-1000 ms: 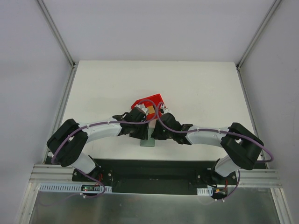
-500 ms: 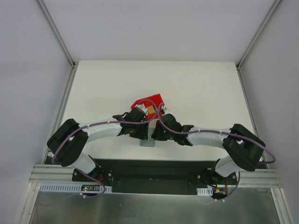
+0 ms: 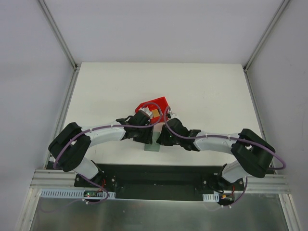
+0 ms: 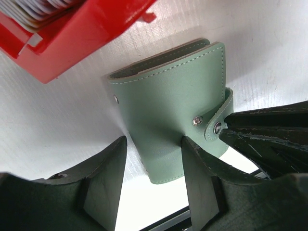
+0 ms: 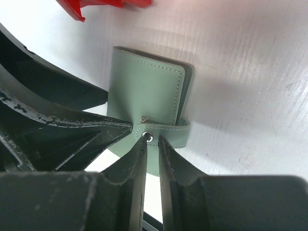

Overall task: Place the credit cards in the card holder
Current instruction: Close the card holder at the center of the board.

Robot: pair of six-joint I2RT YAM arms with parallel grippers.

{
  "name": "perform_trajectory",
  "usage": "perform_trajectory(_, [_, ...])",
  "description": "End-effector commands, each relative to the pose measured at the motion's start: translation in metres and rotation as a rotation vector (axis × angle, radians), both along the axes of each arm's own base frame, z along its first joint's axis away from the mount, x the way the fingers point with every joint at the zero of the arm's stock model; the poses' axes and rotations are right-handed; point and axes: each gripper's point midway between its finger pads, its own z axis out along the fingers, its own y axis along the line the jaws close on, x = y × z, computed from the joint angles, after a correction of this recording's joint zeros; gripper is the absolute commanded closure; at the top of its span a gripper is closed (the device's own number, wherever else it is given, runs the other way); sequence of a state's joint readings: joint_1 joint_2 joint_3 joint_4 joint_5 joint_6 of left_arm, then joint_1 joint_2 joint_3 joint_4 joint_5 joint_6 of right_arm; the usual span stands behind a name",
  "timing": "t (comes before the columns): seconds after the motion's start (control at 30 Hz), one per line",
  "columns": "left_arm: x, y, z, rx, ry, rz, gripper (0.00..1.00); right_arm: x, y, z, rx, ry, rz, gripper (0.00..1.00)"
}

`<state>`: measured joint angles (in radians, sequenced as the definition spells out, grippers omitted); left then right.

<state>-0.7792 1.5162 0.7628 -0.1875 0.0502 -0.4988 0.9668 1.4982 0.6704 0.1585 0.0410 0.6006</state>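
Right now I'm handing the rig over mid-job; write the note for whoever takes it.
Left gripper: straddles the left edge of the card holder; clamped or not, unclear.
Right gripper: pinched on the holder's snap strap, which looks unsnapped.
Credit cards: in the red bin, just beyond the holder.
Done: no card loaded; holder folded shut.
Left: open it, fetch the cards, slot them in.

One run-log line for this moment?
left gripper: open, over card holder | right gripper: shut on snap strap | credit cards: in red bin
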Motion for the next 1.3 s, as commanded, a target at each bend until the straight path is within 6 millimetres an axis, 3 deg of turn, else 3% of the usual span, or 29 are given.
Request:
perform_trajectory(0.0, [-0.018, 0.037, -0.024, 0.173, 0.068, 0.005, 0.51, -0.003, 0.003, 0.008, 0.037, 0.007, -0.013, 0.82])
perform_trajectory(0.67, [-0.021, 0.038, -0.025, 0.171, 0.075, -0.015, 0.52, 0.010, 0.026, 0.010, 0.079, -0.012, -0.003, 0.83])
perform_trajectory(1.27, [-0.020, 0.037, -0.023, 0.163, 0.067, -0.020, 0.52, 0.015, 0.024, -0.006, -0.001, 0.005, -0.010, 0.84])
